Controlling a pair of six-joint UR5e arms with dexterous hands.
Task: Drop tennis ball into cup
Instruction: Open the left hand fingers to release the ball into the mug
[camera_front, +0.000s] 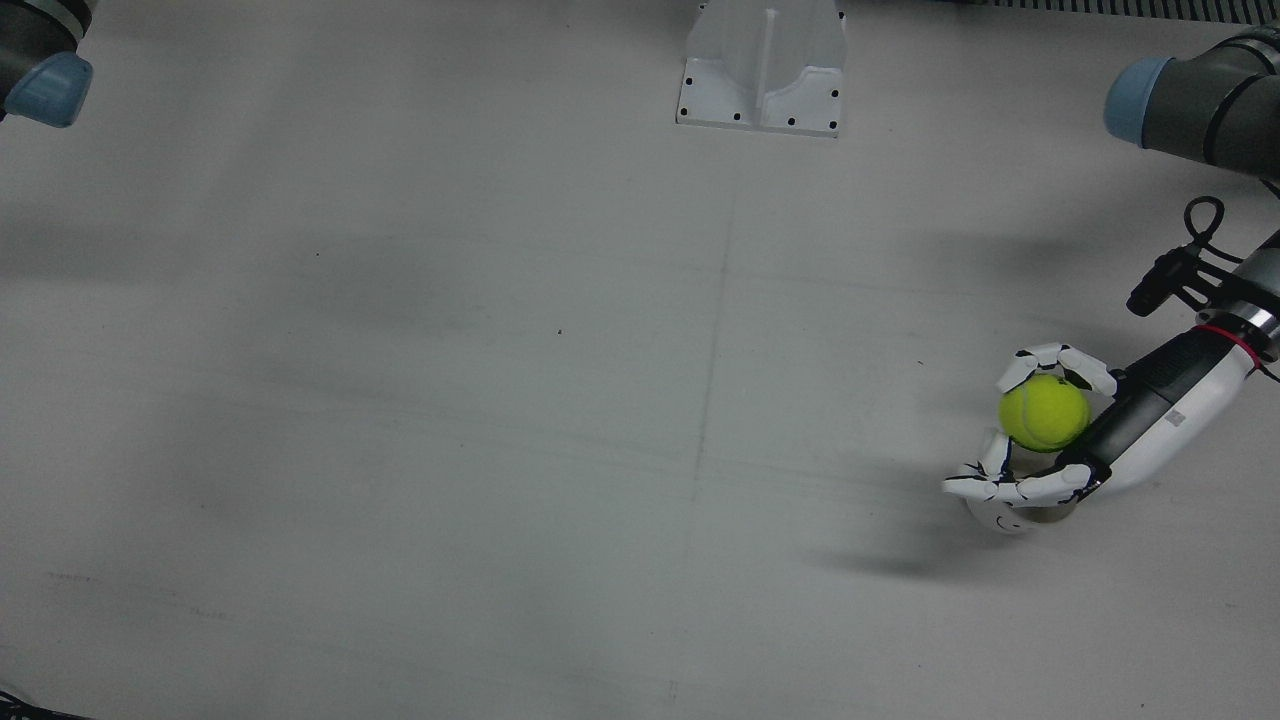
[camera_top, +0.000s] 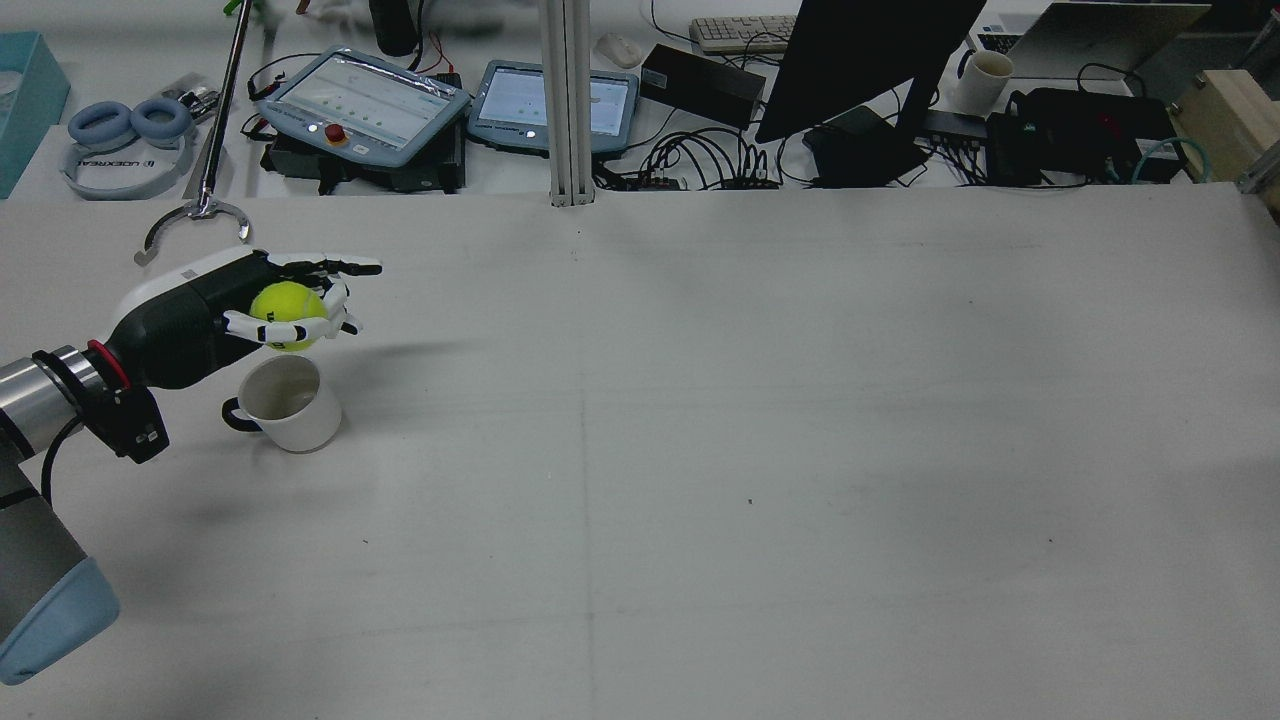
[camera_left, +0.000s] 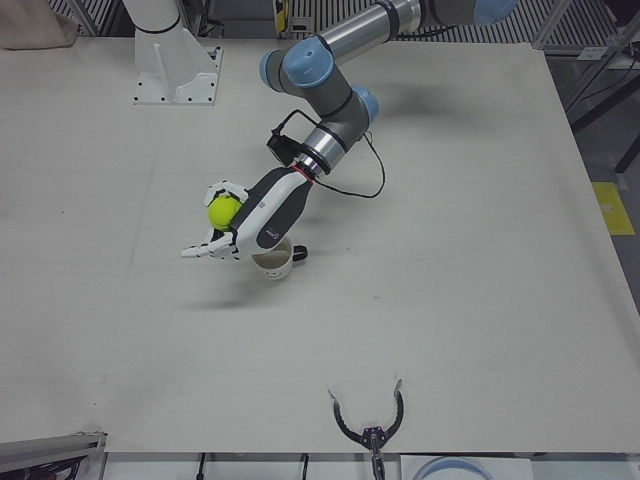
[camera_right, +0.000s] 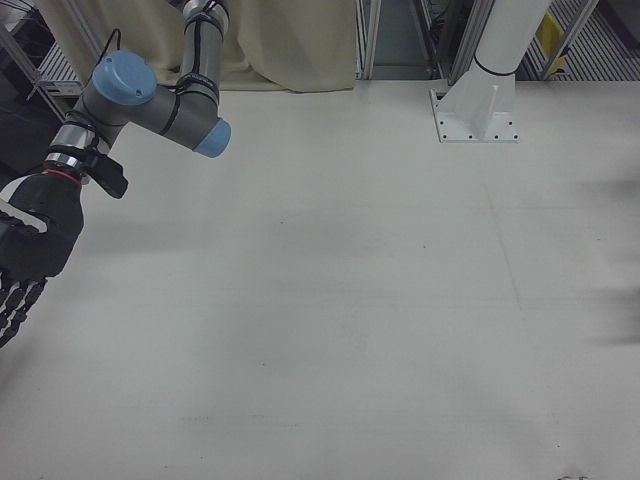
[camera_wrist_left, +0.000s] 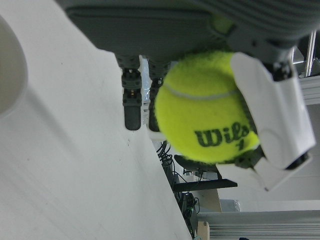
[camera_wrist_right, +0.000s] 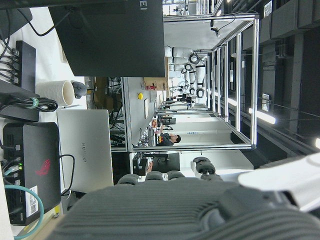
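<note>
ball: we see a bright yellow-green tennis ball (camera_top: 287, 316), felt fuzzy, with a pale seam and dark "wils…" lettering in the left hand view (camera_wrist_left: 207, 112).
left hand: the left hand (camera_top: 268, 300) grasps the ball, white fingers (camera_front: 1060, 362) curled over it and others stretched out flat beside it; we see it held in the air above the table.
cup: a white cup (camera_top: 288, 402) with a dark handle stands upright just under and slightly nearer the robot than the ball; in the front view (camera_front: 1003, 516) the hand covers most of it, and a small smile mark shows on its side.
right hand: the right hand (camera_right: 28, 250) hangs at its own side of the table, dark palm with fingers pointing down; they are stretched out, not clenched.
edges: hand, ball and cup sit well in from the table's left edge, well apart from the far edge; the whole middle and right of the table lies open.
surface: the table (camera_top: 760, 420) is matte white with faint seams and scuffs.
room: past the far edge we see two tablets (camera_top: 365, 103), a monitor (camera_top: 860, 50), cables and a mug (camera_top: 982, 78).
</note>
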